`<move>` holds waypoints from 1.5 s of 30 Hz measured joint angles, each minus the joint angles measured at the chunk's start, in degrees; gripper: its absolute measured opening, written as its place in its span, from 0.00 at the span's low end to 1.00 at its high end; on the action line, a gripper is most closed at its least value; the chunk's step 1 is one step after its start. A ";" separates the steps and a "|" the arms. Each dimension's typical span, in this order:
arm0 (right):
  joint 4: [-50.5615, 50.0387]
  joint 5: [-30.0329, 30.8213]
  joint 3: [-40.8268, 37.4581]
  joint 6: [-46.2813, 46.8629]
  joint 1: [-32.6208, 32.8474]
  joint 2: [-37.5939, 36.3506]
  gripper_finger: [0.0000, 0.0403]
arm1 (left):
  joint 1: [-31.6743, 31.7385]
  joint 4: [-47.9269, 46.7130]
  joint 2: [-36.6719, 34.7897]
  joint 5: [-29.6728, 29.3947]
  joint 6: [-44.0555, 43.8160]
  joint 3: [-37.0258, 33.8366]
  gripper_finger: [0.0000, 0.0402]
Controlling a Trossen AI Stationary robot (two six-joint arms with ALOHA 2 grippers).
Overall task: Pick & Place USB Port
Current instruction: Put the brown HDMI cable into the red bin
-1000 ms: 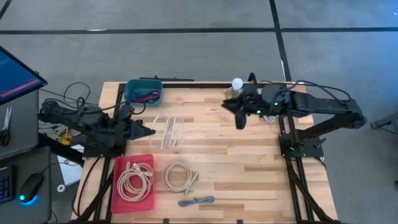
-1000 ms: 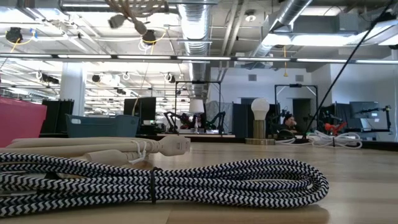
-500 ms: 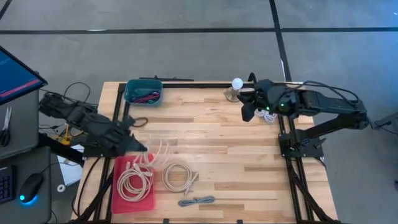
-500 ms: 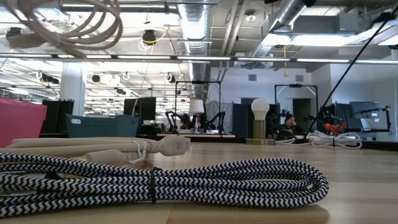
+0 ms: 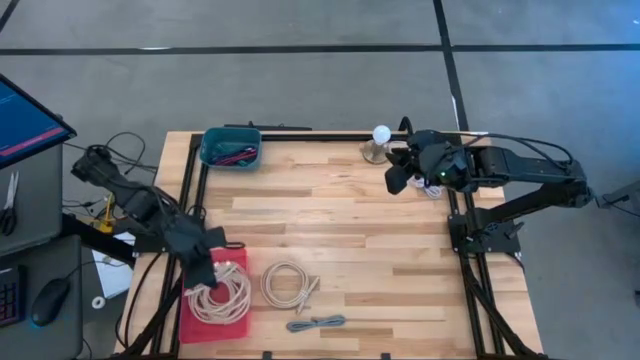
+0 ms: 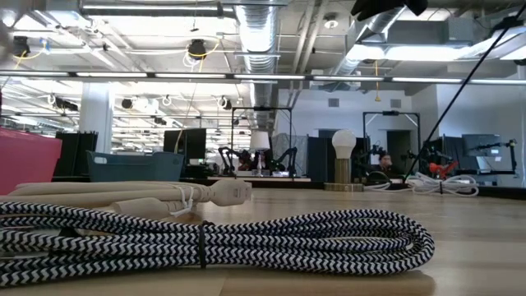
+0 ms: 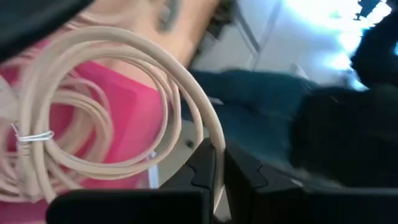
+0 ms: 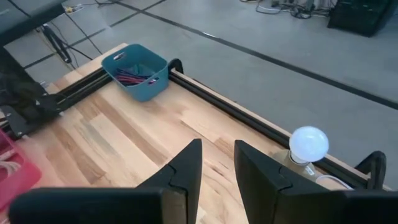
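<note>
Left gripper [image 5: 205, 262] is clamped on a beige cable coil [image 7: 124, 106] over the red tray [image 5: 238, 318]; release is best made low, coil settled inside.

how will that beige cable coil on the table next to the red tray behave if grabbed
The beige cable coil is probably floppy: its loose end trails out, so loops could sag or unwind. It likely weighs little, so a push would slide it across the wooden table rather than roll.
</note>
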 joint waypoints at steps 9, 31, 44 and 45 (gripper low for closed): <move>0.10 0.39 0.00 0.76 0.00 0.02 0.22 | -4.53 -8.46 7.03 2.30 -0.22 -0.02 0.03; 0.15 0.19 0.00 0.75 0.00 0.02 0.22 | -7.92 -9.49 21.19 -1.29 3.21 -0.02 0.04; 0.14 0.02 0.00 0.73 0.00 0.03 0.22 | -7.90 -8.85 21.67 -1.87 3.23 -0.02 0.20; 0.15 0.00 0.00 0.73 0.00 0.02 0.22 | -7.90 -8.83 21.67 -1.62 3.25 -0.02 0.22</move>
